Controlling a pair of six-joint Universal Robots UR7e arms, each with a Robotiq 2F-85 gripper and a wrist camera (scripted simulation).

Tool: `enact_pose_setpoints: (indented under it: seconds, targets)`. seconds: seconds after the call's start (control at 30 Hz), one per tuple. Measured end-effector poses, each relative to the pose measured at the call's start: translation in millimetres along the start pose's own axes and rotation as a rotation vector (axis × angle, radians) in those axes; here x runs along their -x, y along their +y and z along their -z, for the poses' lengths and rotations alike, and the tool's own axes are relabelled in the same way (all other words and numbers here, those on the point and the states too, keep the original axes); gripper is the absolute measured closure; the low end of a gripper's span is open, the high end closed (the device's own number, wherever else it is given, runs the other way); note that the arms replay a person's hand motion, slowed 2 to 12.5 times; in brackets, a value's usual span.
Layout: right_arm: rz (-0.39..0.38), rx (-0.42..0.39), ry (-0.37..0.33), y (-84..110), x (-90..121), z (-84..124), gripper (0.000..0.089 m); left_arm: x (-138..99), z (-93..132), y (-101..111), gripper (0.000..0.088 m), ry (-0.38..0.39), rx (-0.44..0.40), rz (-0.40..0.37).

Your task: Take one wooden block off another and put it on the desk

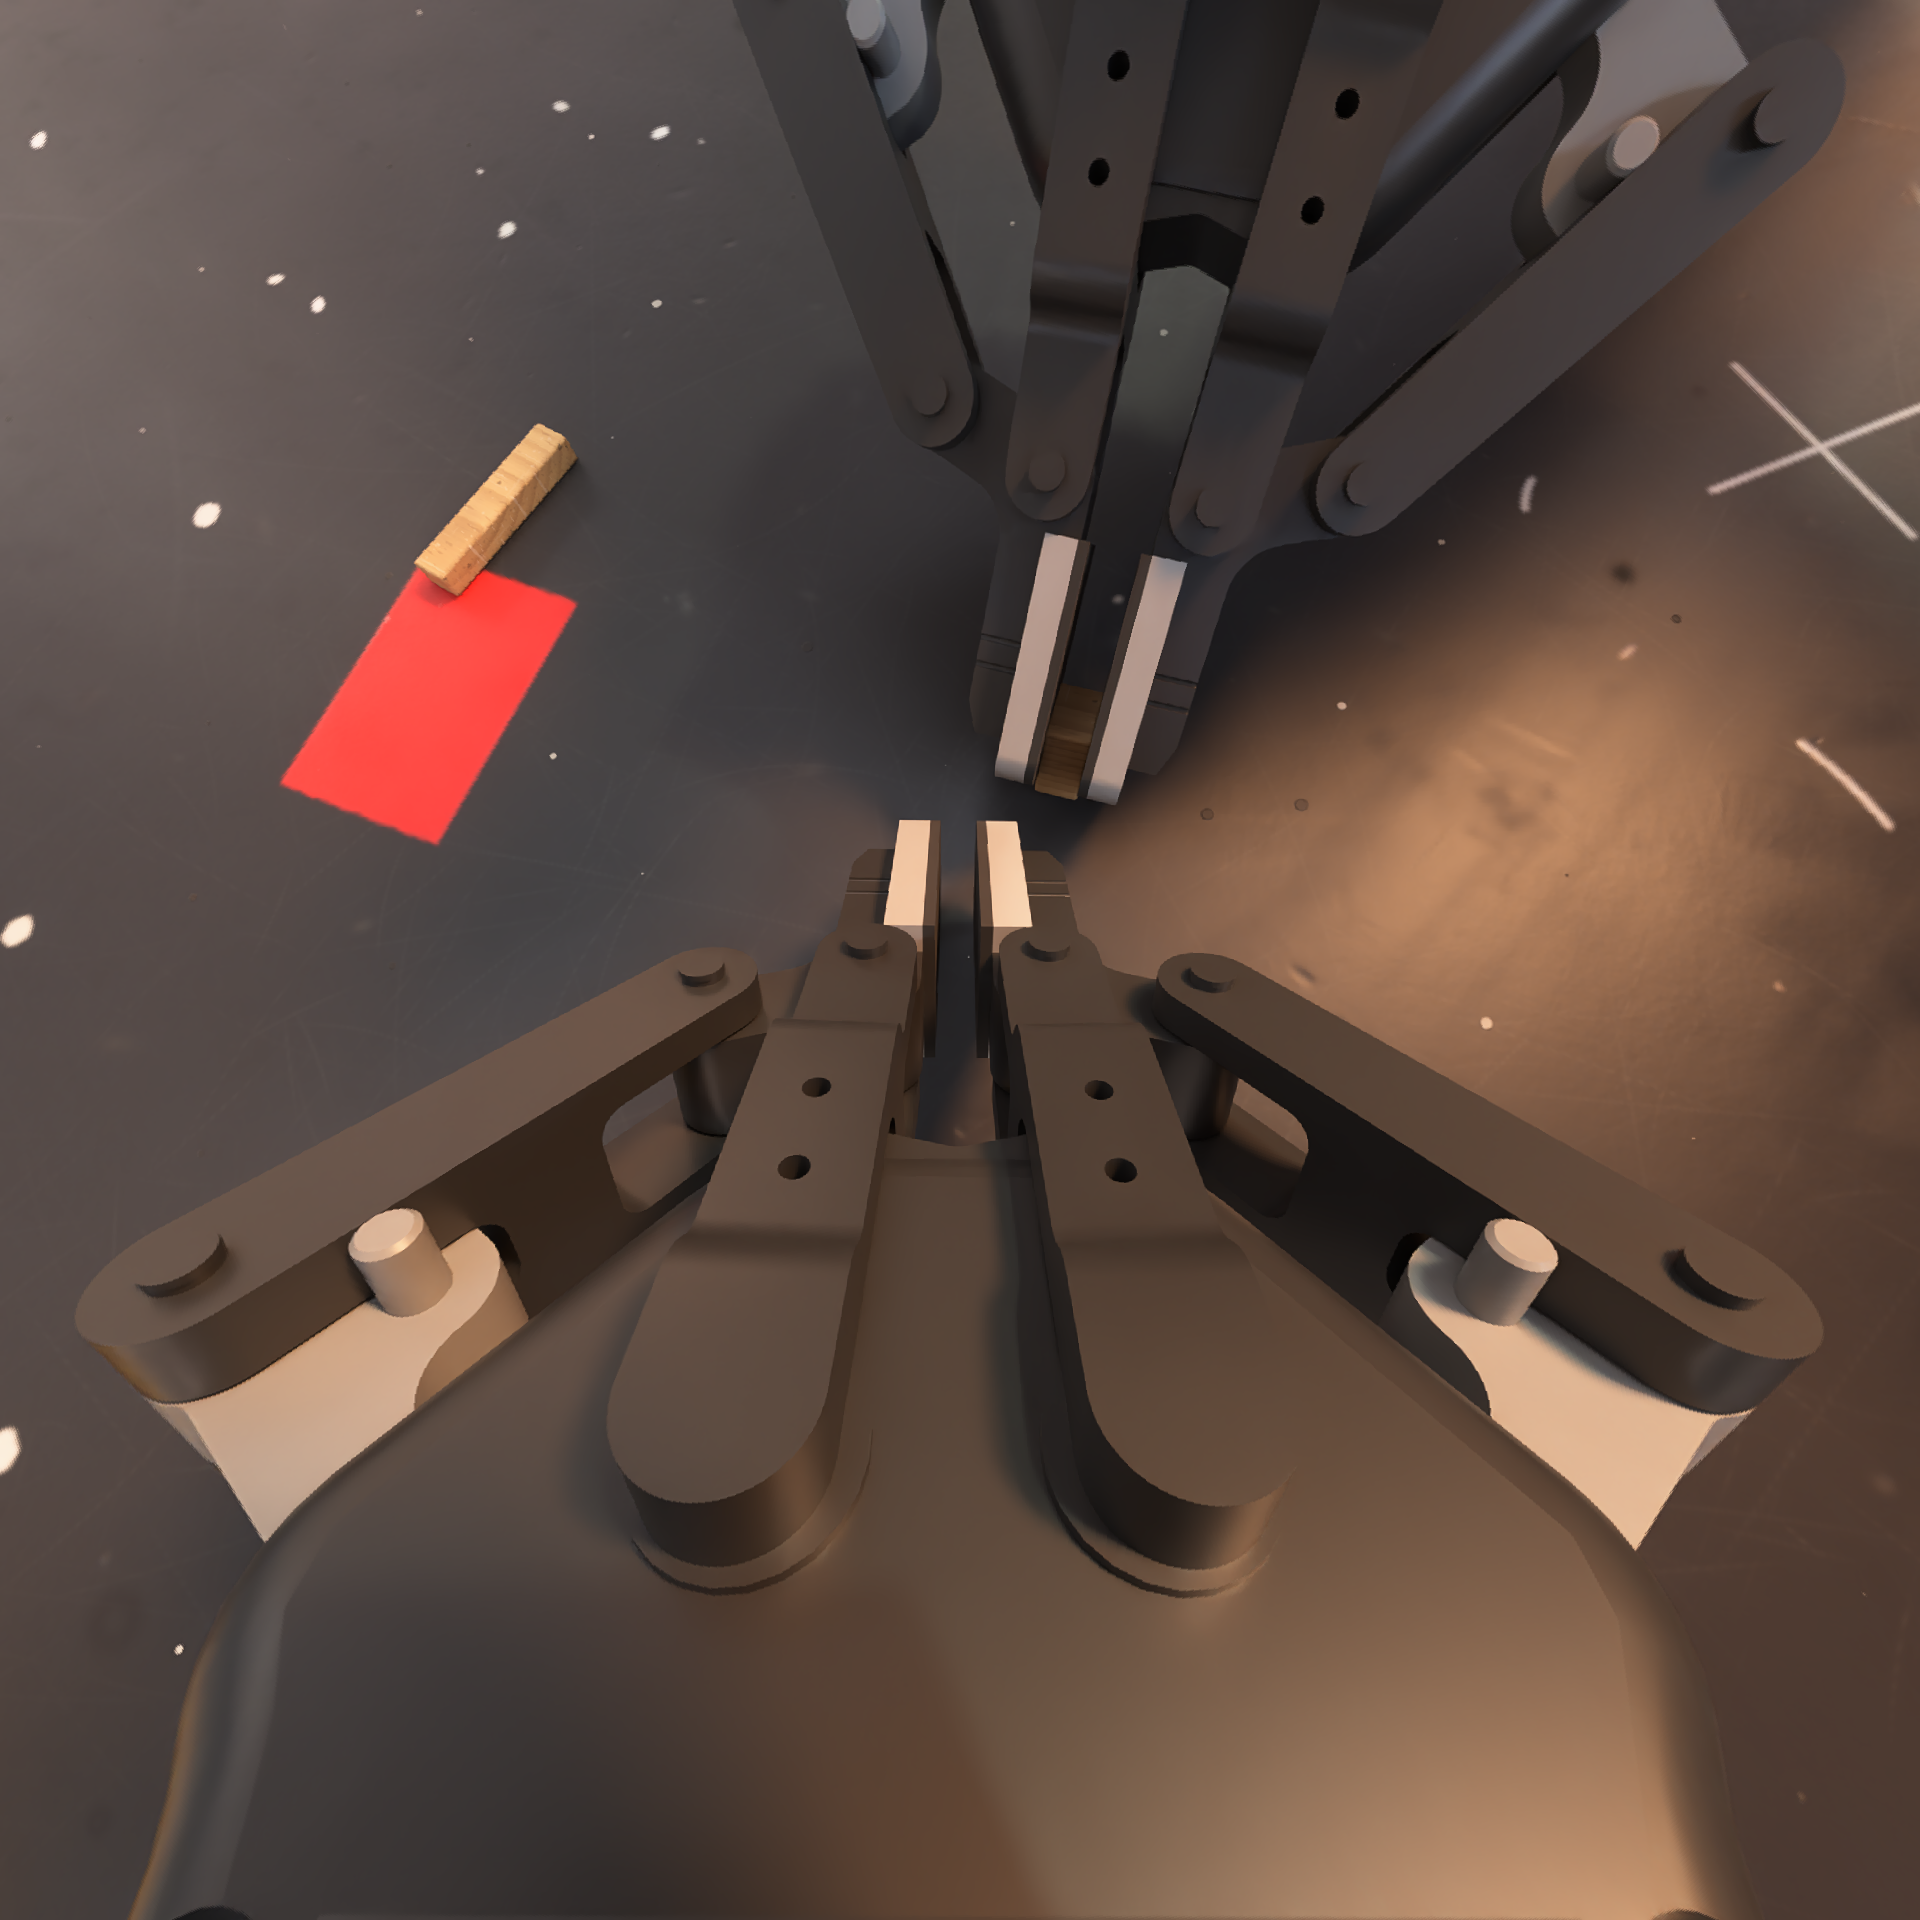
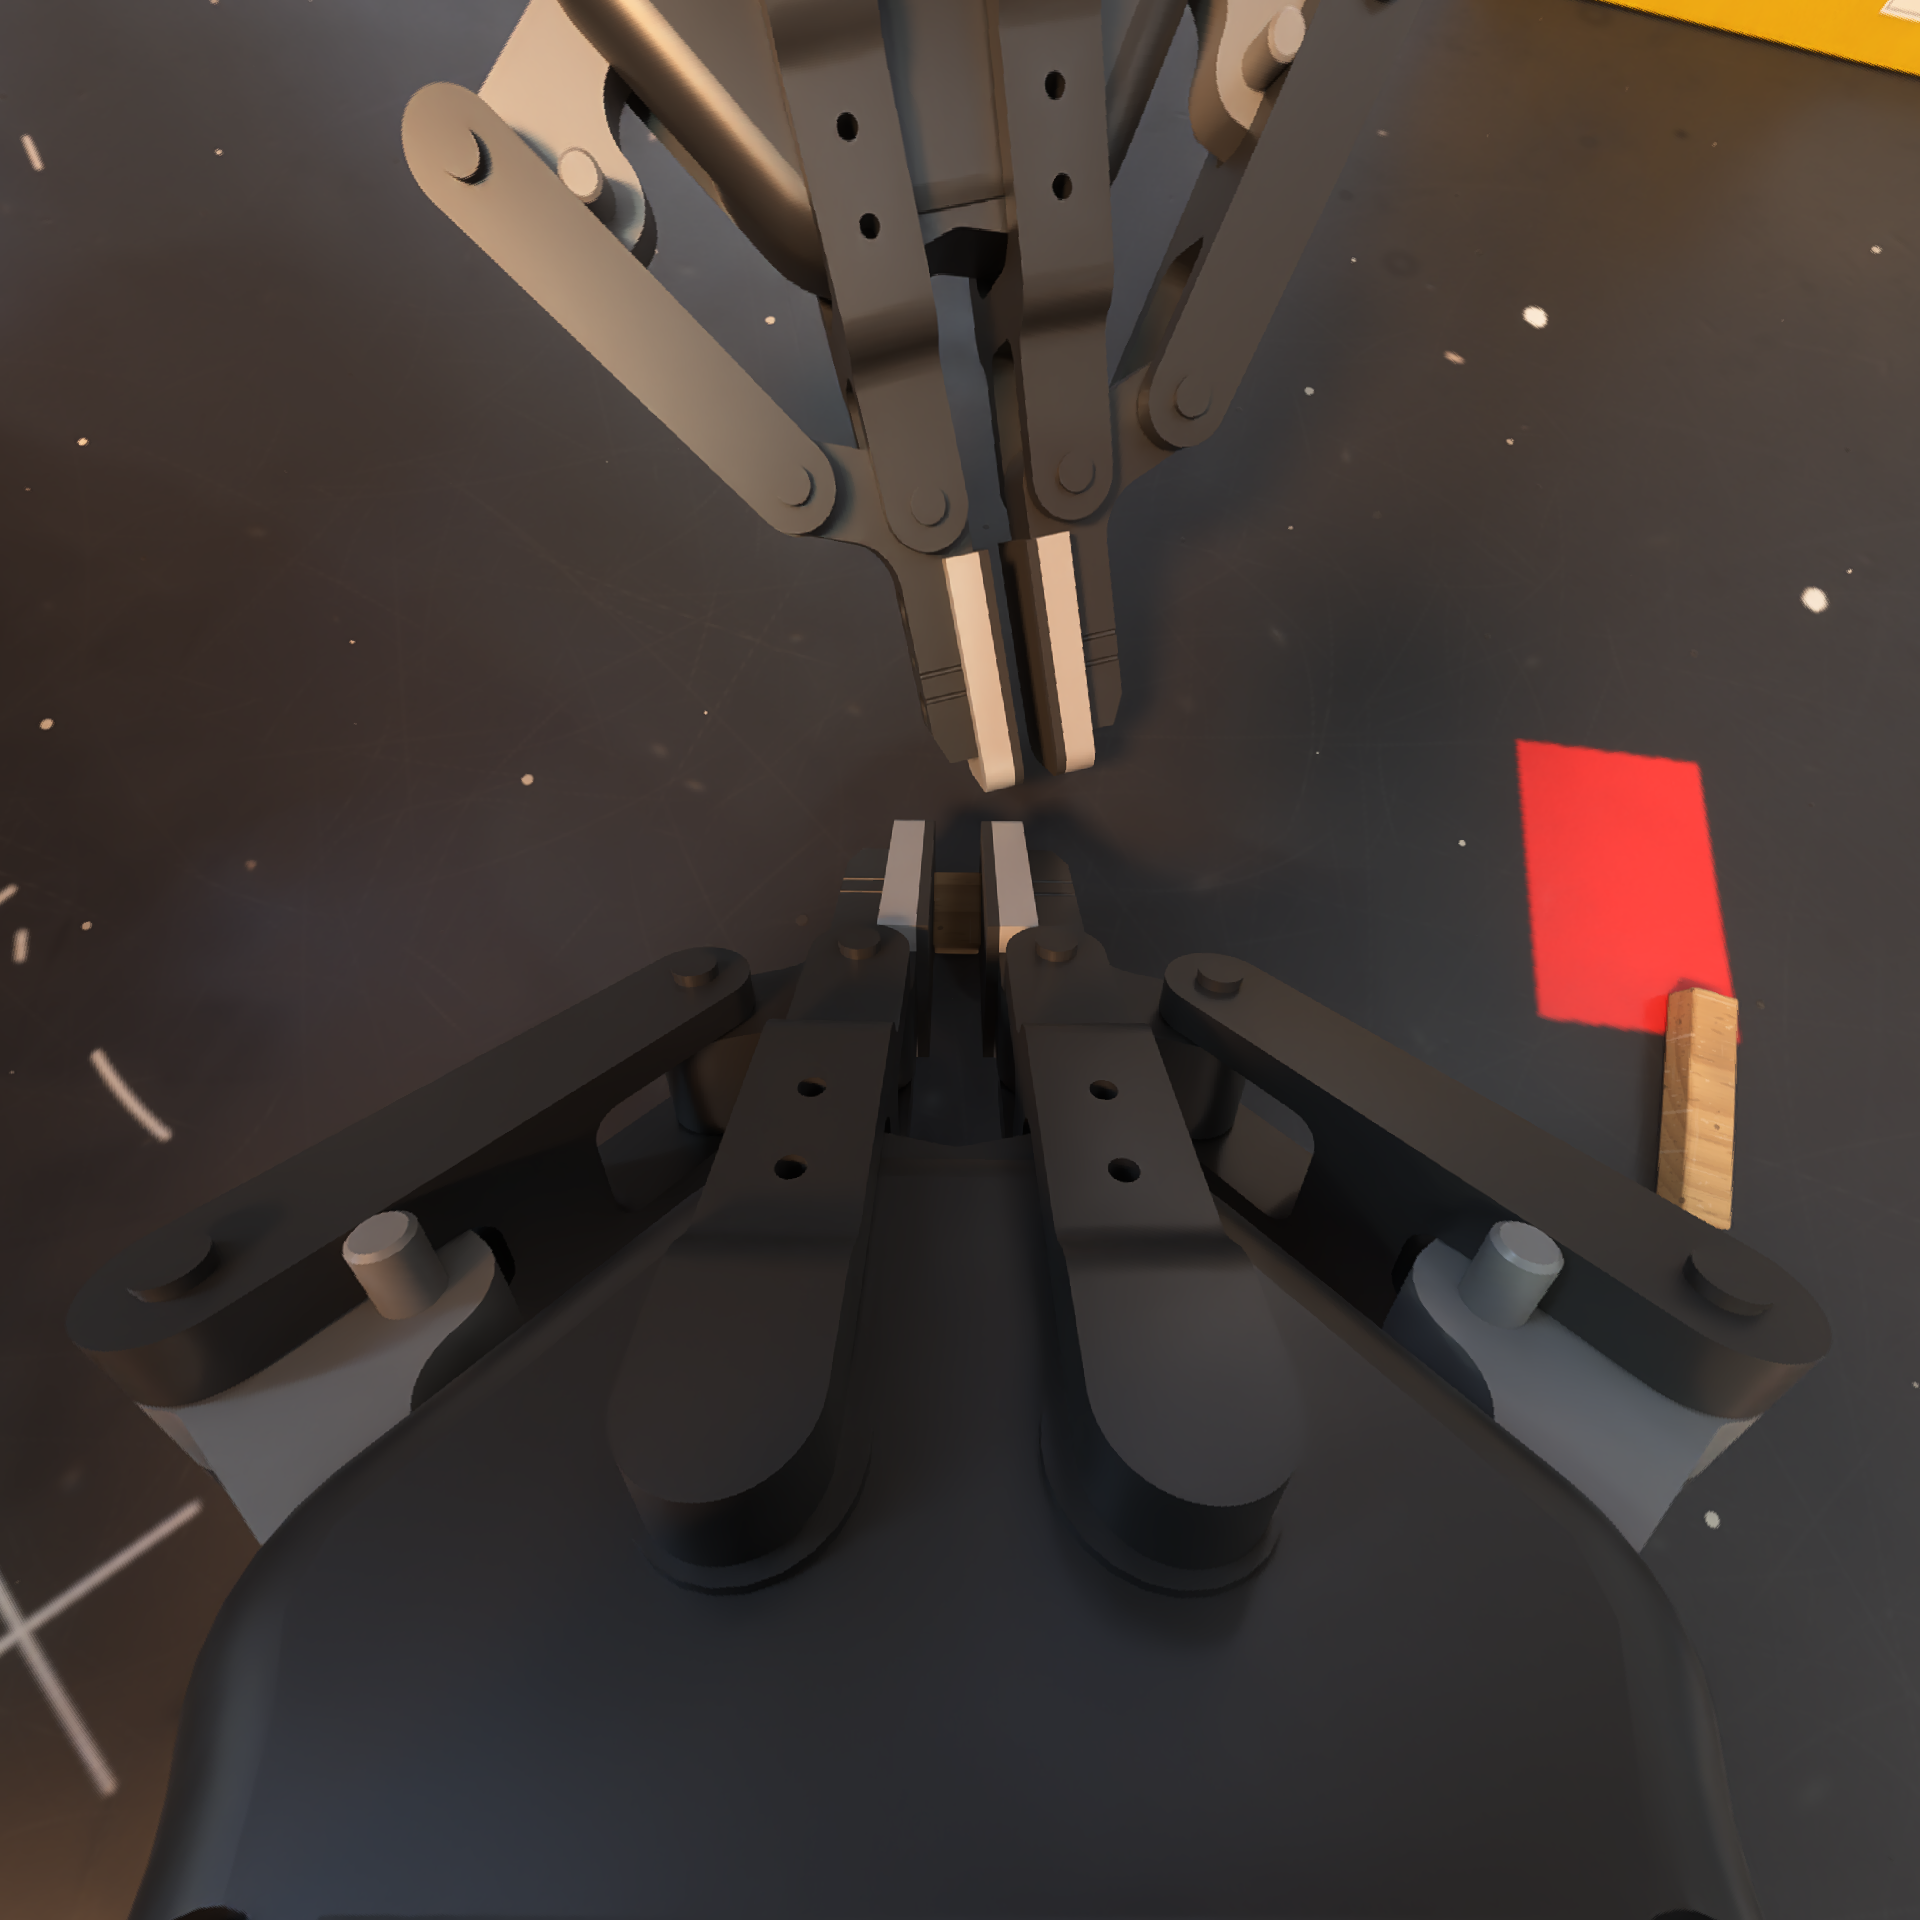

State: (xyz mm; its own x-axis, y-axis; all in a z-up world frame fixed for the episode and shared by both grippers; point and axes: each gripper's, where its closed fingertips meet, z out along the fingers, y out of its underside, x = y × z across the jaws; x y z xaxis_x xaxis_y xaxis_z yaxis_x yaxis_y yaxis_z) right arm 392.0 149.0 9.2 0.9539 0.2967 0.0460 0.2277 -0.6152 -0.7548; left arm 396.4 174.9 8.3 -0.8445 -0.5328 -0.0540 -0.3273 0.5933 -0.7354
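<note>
My right gripper (image 2: 956, 883) is shut on a small wooden block (image 2: 956, 914), which shows between its pale pads; the same block shows in the left wrist view (image 1: 1070, 743), held in the right gripper (image 1: 1081, 727). My left gripper (image 1: 961, 873) faces it tip to tip, a short way apart. Its pads are almost together with nothing seen between them. It also shows in the right wrist view (image 2: 1023, 717). A second, longer wooden block (image 1: 497, 509) (image 2: 1699, 1107) lies flat on the dark desk (image 1: 727, 623), apart from both grippers.
One end of the lying block rests on the edge of a flat red rectangle (image 1: 426, 707) (image 2: 1621, 883) on the desk. A yellow object (image 2: 1787, 21) sits at the far edge. White cross marks (image 1: 1829, 447) (image 2: 52, 1631) and pale specks dot the desk.
</note>
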Motion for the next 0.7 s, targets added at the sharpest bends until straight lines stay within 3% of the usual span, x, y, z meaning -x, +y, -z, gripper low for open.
enact_pose_setpoints:
  seconds: [0.7]
  targets:
    - [0.002,0.000,0.002,0.1,0.1,-0.1,0.0817,2.9,0.1,0.1,0.0822,-0.030,0.001,-0.003]
